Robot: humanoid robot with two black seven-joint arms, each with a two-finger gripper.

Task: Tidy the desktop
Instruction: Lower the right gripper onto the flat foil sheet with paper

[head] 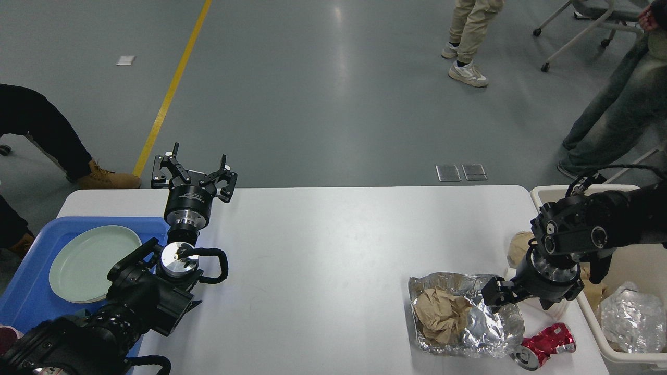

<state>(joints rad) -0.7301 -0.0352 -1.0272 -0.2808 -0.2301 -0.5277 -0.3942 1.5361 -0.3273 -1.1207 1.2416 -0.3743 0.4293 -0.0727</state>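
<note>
**On the desktop, litter gathered at the right end**

Nearest on the white, matte, round-cornered desktop (323,250) lay one crushed red can (544,345), one foil tray (464,315) holding one paper wad (442,315). Over the tray hung the right gripper (513,297), its jaws' spacing indiscernible. Farther back, the left gripper (194,174) stood spread, empty.

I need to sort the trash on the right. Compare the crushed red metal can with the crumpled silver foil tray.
The crushed red metal can is small and dented, lying on its side at the near edge of the white desktop; the crumpled silver foil tray is much wider and sits open. The tray holds a brown paper wad; the can holds nothing visible. Both are shiny metal, touching or nearly so.
</note>
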